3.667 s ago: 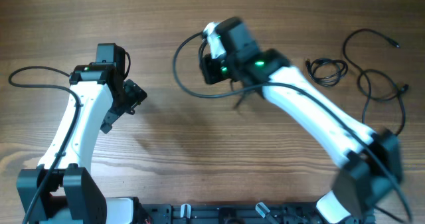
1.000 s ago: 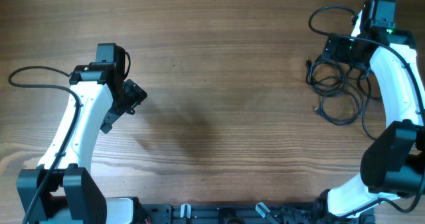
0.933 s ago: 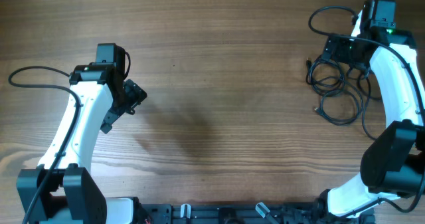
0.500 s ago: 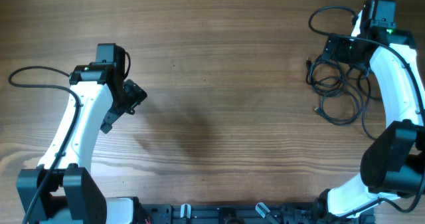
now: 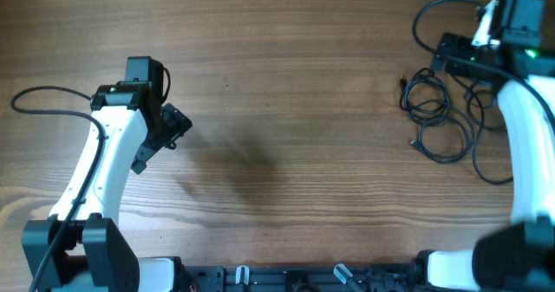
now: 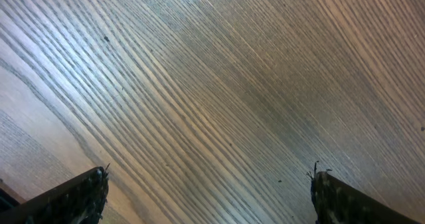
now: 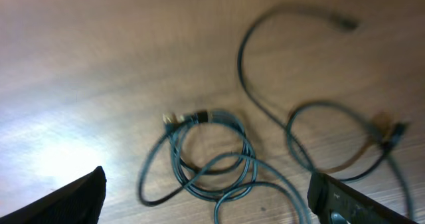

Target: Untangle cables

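Two grippers: left gripper (image 6: 209, 187) and right gripper (image 7: 209, 196) both spread, empty.
Cables (image 5: 425, 101): loops overlap; we fear one pinch drags several, tightening knots.

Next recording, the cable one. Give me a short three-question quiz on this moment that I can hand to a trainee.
1. Fill in: below the open left gripper there is only bare ____.
2. True or false: the right gripper is shut on one of the thin black cables.
3. Where do the cables lie? A: under the left gripper. B: at the right end of the wooden table. C: at the table's middle.
Key: 1 wood; 2 false, its jaws stand open and grip nothing; 3 B.
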You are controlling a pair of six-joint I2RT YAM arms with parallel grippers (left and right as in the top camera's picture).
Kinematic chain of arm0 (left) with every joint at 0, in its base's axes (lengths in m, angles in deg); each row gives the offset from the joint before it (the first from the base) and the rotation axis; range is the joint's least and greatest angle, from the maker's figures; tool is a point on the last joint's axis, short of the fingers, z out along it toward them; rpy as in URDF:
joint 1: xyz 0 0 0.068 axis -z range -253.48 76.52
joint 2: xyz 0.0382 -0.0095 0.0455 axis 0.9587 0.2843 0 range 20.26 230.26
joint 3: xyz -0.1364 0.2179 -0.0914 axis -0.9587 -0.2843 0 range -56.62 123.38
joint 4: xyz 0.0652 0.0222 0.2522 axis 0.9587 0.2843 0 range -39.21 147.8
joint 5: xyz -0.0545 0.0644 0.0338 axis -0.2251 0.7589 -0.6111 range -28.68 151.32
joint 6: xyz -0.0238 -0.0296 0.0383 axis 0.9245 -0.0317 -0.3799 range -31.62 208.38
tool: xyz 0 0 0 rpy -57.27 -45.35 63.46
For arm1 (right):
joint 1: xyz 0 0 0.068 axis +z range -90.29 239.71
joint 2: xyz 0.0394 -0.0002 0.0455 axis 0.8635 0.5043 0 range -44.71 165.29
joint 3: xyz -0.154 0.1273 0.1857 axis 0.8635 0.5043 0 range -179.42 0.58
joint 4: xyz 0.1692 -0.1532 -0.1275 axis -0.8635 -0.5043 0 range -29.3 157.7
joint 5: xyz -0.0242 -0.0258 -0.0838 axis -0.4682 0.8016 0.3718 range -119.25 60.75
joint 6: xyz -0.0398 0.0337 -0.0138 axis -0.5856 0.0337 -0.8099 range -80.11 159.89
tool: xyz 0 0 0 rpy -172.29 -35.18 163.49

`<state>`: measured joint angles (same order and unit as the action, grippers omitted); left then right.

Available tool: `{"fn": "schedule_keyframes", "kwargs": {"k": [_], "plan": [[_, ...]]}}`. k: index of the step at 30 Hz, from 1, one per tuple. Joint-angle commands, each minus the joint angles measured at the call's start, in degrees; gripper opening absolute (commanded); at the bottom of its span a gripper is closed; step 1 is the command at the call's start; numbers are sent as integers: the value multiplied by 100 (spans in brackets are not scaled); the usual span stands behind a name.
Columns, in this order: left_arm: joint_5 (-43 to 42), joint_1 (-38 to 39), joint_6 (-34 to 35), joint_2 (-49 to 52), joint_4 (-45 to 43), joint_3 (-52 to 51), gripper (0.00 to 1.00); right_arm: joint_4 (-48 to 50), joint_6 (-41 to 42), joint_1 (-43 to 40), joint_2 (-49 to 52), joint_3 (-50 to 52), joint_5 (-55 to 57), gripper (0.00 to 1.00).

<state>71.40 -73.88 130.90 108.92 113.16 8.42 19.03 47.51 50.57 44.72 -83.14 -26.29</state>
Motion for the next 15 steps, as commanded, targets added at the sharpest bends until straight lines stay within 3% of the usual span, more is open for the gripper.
{"fn": "schedule_keyframes", "kwargs": {"k": [1,10,15], "plan": [[111,-24,-11,20,-2,-37,100,15,26,35,-1038,-15,-72,100],[111,-24,-11,20,-2,-37,100,-28,28,83,-2852,-15,-72,100],[111,-24,-11,20,-2,-39,100,-264,26,931,-3488,-15,-72,100]]}}
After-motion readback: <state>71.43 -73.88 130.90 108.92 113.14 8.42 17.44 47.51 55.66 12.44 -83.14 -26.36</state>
